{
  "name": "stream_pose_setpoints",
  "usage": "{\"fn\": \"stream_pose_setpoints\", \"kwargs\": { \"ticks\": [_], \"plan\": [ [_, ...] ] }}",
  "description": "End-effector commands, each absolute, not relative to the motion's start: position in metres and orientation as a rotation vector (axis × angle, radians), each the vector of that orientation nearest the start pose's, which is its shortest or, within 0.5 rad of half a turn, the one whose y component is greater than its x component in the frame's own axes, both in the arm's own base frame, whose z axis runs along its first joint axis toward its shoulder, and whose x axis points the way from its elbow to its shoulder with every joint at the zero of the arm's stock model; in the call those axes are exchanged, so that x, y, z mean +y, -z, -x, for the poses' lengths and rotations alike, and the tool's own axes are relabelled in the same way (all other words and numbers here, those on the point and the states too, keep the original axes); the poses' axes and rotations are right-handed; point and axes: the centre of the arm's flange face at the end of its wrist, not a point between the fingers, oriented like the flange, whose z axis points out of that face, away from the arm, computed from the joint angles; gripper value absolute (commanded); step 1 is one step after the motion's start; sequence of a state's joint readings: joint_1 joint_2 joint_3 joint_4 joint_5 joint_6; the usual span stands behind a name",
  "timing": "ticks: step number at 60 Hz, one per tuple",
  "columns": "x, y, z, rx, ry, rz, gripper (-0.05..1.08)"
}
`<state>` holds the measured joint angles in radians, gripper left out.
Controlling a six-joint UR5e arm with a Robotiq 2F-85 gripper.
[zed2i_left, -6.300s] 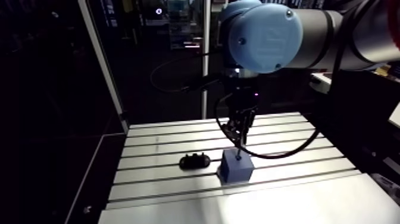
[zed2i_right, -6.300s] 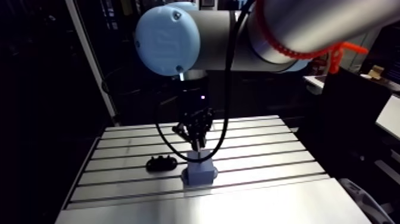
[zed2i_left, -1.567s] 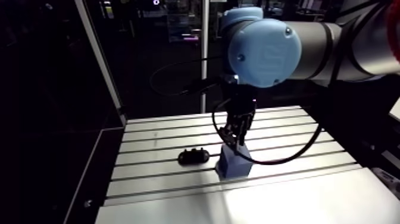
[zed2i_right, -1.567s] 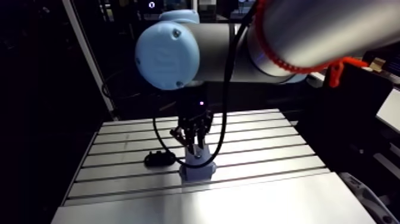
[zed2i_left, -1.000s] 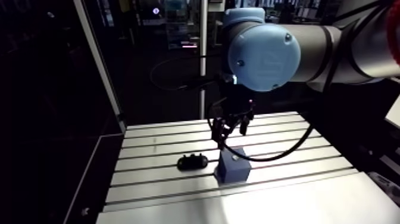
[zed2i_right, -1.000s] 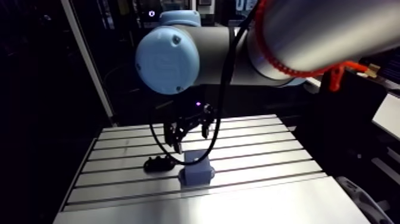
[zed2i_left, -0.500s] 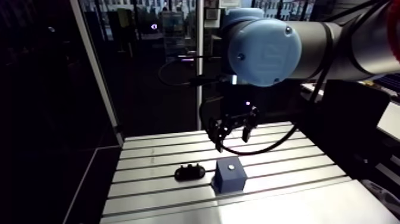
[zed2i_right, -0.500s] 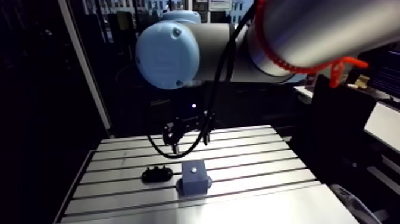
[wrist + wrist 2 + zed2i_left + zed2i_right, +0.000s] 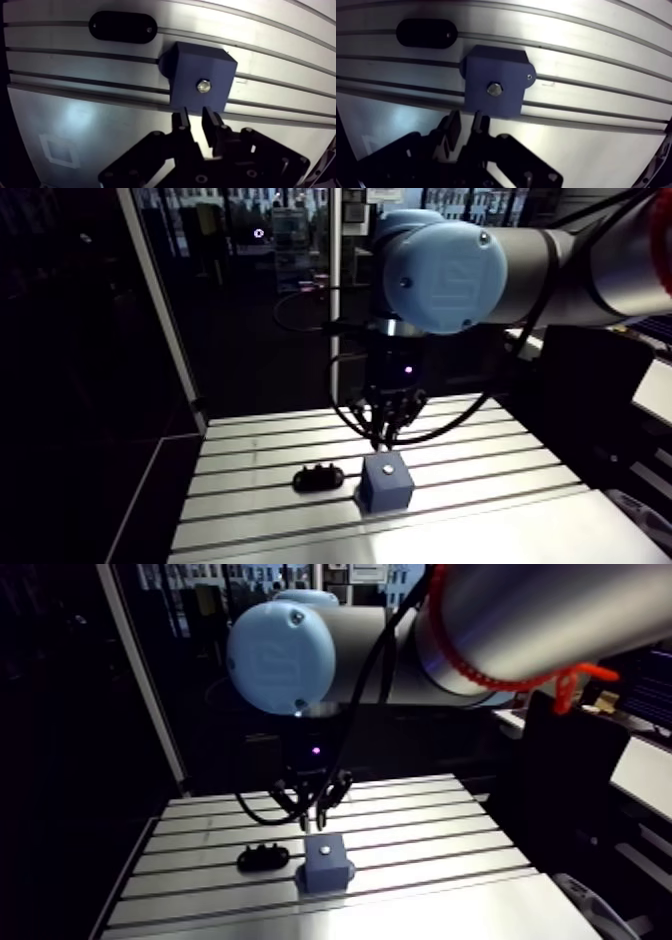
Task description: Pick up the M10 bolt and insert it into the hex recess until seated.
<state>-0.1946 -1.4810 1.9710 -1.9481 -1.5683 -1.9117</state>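
Observation:
A dark blue block (image 9: pixel 186 62) stands on the slotted table (image 9: pixel 470 450). The silver hex head of the bolt (image 9: pixel 203 86) sits in the recess in the block's top face, also seen as a pale dot, the bolt head (image 9: pixel 388 470), in the arm view. My gripper (image 9: pixel 195 119) hangs above the block, just off its near side and clear of it. Its two fingers are drawn close together with nothing between them.
A black oval holder (image 9: pixel 123 26) lies on the table beyond the block, in the arm view to its left as the black holder (image 9: pixel 318 478). A smooth plate (image 9: pixel 100 130) covers the table under the gripper. A white post (image 9: pixel 160 308) stands at the table's left rear.
Earlier the gripper was down on the block. It has since risen, spread its fingers, and now drawn them together. The bolt stays in the block. The camera has shifted with the arm.

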Motion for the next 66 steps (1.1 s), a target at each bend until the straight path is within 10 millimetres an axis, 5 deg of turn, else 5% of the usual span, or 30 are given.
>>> {"fn": "stream_pose_setpoints", "kwargs": {
  "ticks": [1, 66],
  "plan": [
    [-0.040, -0.287, 0.489, 3.018, 0.051, 0.230, 1.06],
    [-0.028, -0.259, 0.490, 3.023, 0.042, 0.175, 1.06]
  ]
}}
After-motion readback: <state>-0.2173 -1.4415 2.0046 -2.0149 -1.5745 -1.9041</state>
